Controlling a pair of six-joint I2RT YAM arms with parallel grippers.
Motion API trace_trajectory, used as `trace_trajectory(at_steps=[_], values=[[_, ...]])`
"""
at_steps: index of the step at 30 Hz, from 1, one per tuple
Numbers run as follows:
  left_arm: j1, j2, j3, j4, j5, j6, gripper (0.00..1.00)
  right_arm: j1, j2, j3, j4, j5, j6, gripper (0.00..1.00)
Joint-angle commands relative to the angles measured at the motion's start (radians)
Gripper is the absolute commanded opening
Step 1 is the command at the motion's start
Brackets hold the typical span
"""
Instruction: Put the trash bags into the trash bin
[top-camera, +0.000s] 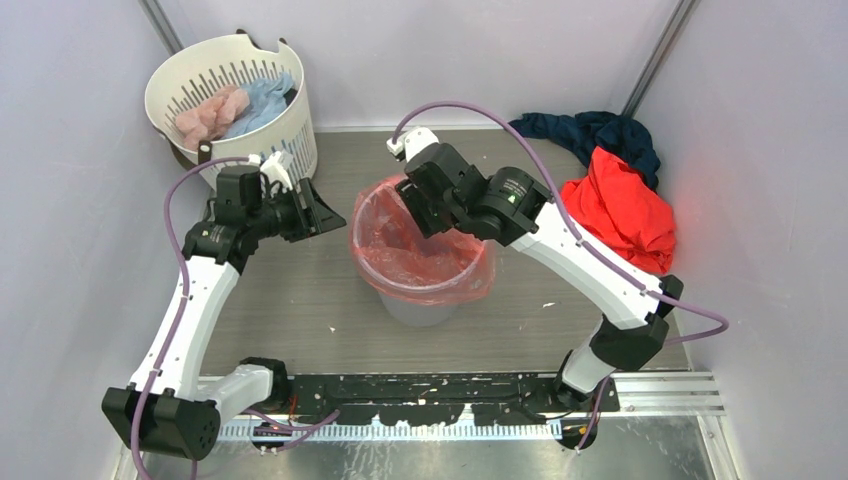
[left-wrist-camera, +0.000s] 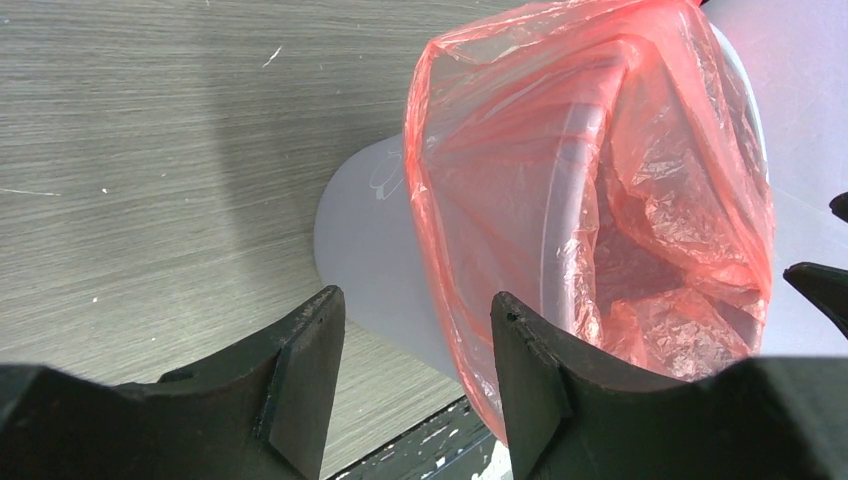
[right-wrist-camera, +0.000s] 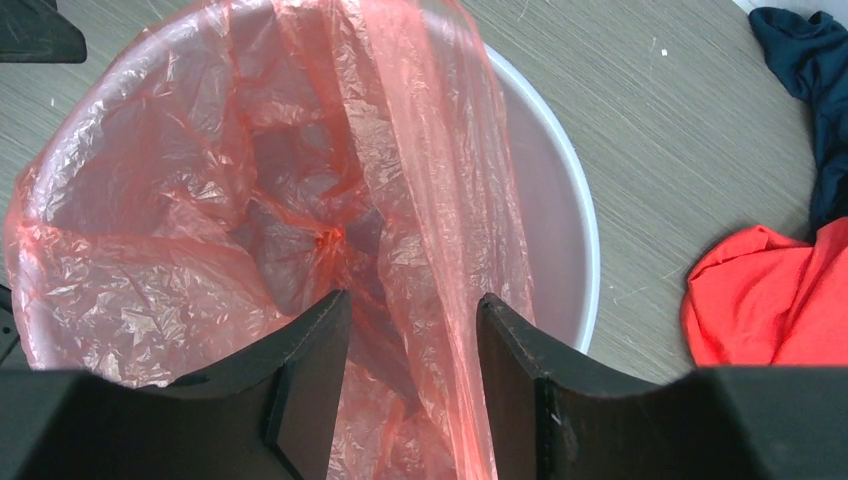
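Grey wood-grain table (top-camera: 300, 310) carries the trash bin (top-camera: 420, 308) upright at centre, mouth up. The red trash bag (top-camera: 400, 250) lines it, draped over most of the rim. At 9 o'clock the left gripper (left-wrist-camera: 415, 310) is spread and empty. At 12 o'clock the right gripper (right-wrist-camera: 413, 305) is spread astride a film fold.

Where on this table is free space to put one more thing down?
Bare table lies left of the trash bin, and in front of it up to the black base rail. Crowded: the laundry basket far left, the red cloth and navy cloth far right.
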Motion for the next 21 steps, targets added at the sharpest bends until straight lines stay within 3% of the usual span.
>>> trace_trajectory(at_steps=[1, 12, 21], values=[[0.002, -0.004, 0.025, -0.006, 0.027, 0.026, 0.57, 0.023, 0.015, 0.015, 0.014, 0.025, -0.055, 0.55], [0.003, -0.007, 0.073, -0.047, 0.035, 0.031, 0.57, 0.030, 0.071, -0.014, -0.006, 0.181, -0.112, 0.55], [0.002, -0.002, 0.084, -0.055, 0.038, 0.032, 0.56, -0.018, 0.111, -0.022, 0.023, 0.260, -0.126, 0.38]])
